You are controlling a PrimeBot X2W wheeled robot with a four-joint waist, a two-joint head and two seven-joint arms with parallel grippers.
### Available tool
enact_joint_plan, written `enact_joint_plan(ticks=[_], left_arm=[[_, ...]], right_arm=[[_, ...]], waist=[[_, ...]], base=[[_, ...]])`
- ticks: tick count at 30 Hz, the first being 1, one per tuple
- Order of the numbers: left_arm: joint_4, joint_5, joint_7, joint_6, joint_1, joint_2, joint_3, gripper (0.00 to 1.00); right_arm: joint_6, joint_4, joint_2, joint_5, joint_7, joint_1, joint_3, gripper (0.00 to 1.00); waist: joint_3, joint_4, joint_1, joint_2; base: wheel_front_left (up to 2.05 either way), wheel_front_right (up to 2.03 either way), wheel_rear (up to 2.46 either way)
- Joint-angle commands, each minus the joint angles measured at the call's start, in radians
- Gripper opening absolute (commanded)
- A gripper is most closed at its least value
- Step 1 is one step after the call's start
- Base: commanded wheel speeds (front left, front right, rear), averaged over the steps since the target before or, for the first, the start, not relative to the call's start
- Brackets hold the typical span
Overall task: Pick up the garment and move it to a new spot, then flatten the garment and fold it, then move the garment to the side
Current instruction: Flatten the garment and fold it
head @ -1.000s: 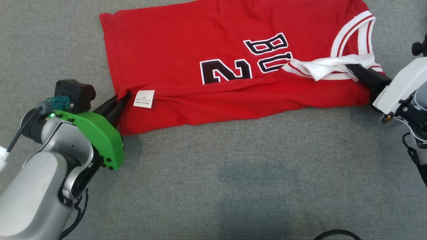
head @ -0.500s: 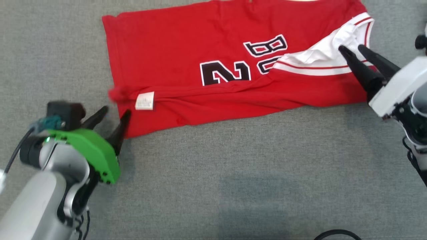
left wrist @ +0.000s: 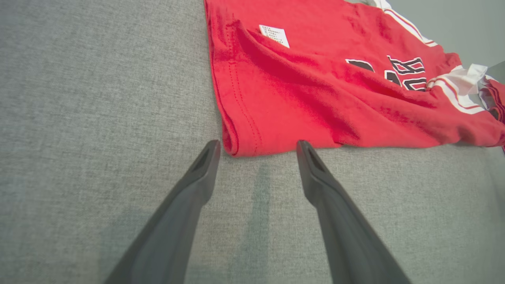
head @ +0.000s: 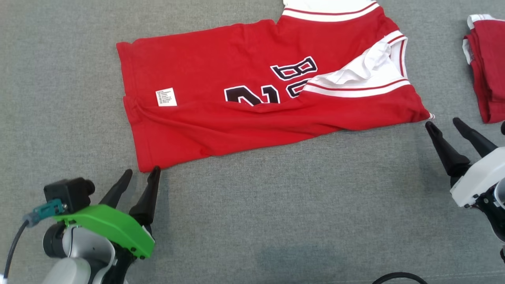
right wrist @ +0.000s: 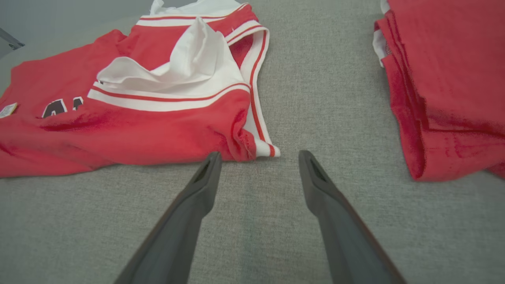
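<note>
The garment (head: 244, 90) is a red jersey with white trim and black lettering. It lies on the grey cloth surface with its near long edge folded over, hiding part of the lettering. My left gripper (head: 142, 172) stands open just short of the garment's (left wrist: 315, 90) near left corner, with nothing between its fingers (left wrist: 203, 173). Off the near right corner, my right gripper (head: 444, 124) also stands open and holds nothing. In the right wrist view, the garment's (right wrist: 130, 118) white-trimmed armhole corner lies just past the tips of the right gripper (right wrist: 258, 154).
A second red garment (head: 487, 67), folded, lies at the far right, just beyond the right gripper; it (right wrist: 442, 90) appears at the right of the right wrist view. A dark cable loop (head: 398, 277) shows at the bottom edge. Bare grey cloth (head: 276, 217) stretches between the arms.
Both grippers let go of the garment, opened and drew back toward me. The fold they laid stays on the garment. The head view has also shifted.
</note>
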Motion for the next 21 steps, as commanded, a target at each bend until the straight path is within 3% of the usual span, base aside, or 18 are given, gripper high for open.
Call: enact_joint_plan(ticks=[1, 13, 18, 19, 20, 21], left_arm=[[0.008, 0.008, 0.002, -0.009, -0.028, 0.004, -0.002, 1.00], [0.126, 0.016, 0.052, -0.053, -0.185, -0.036, -0.065, 1.00], [0.193, -0.003, 0.095, -0.092, -0.218, -0.063, -0.107, 1.00], [0.208, -0.010, 0.099, -0.103, -0.225, -0.073, -0.113, 0.35], [0.221, -0.018, 0.109, -0.121, -0.234, -0.078, -0.123, 0.00], [0.235, -0.025, 0.126, -0.140, -0.238, -0.077, -0.137, 0.00]], right_arm=[[0.000, 0.006, 0.005, -0.010, 0.002, -0.009, -0.002, 1.00], [0.000, 0.115, 0.024, -0.023, 0.050, -0.162, 0.052, 1.00], [0.000, 0.172, 0.017, -0.008, 0.101, -0.228, 0.099, 1.00], [0.000, 0.185, 0.018, 0.006, 0.114, -0.238, 0.107, 0.67], [0.000, 0.195, 0.018, 0.020, 0.124, -0.247, 0.112, 0.00], [0.000, 0.202, 0.015, 0.032, 0.138, -0.255, 0.122, 0.00]], waist=[[0.023, 0.009, 0.0000, 0.0000], [0.077, 0.044, 0.0000, 0.0000], [0.090, 0.056, 0.0000, 0.0000], [0.091, 0.059, 0.0000, 0.0000], [0.091, 0.061, 0.0000, 0.0000], [0.090, 0.062, 0.0000, 0.0000]], base=[[0.00, 0.00, 0.00], [0.00, 0.00, 0.00], [0.00, 0.00, 0.00], [0.00, 0.00, 0.00], [0.00, 0.00, 0.00], [0.00, 0.00, 0.00]])
